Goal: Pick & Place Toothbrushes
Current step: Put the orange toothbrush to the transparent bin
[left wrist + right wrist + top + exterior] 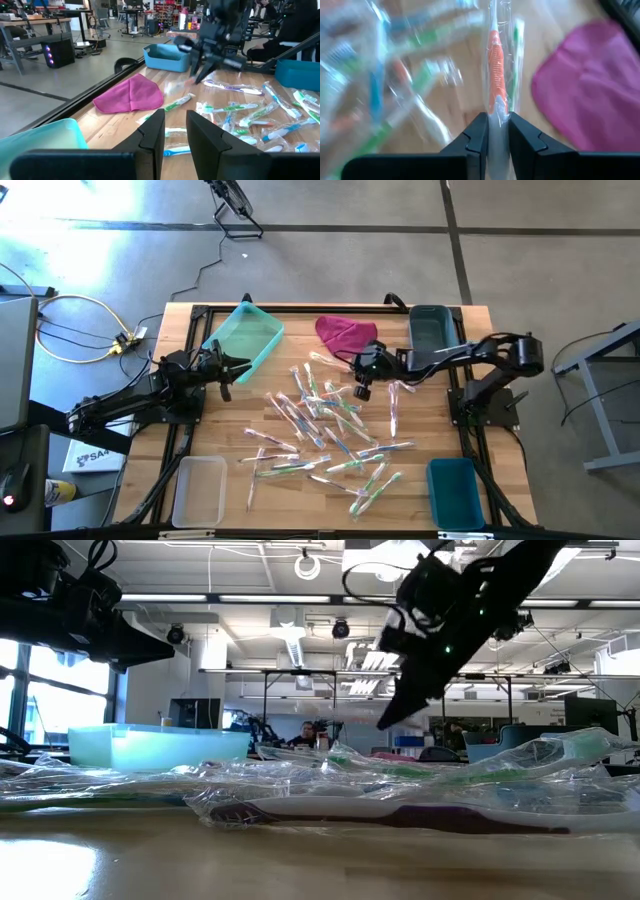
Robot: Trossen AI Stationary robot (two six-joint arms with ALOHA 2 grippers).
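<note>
Many toothbrushes (330, 430) in clear wrappers lie scattered over the middle of the wooden table. My right gripper (350, 363) reaches over the far part of the pile, beside the magenta cloth (345, 332). It is shut on one wrapped toothbrush with an orange handle (497, 65). In the low view it (388, 720) hangs above the pile, slanting down. My left gripper (175, 135) waits at the table's left, level, mostly shut, with nothing between its fingers. My right gripper pinches the wrapped toothbrush between its two fingers at one end of the orange handle (497, 107), wrapper included. The fingers slant down from the table's right side and lie along the brush. The brush sticks out ahead of the fingertips.
A pale teal tray (245, 335) stands at the far left and a dark teal bin (435, 330) at the far right. At the near right is a blue bin (455, 490), at the near left a clear tub (200, 490).
</note>
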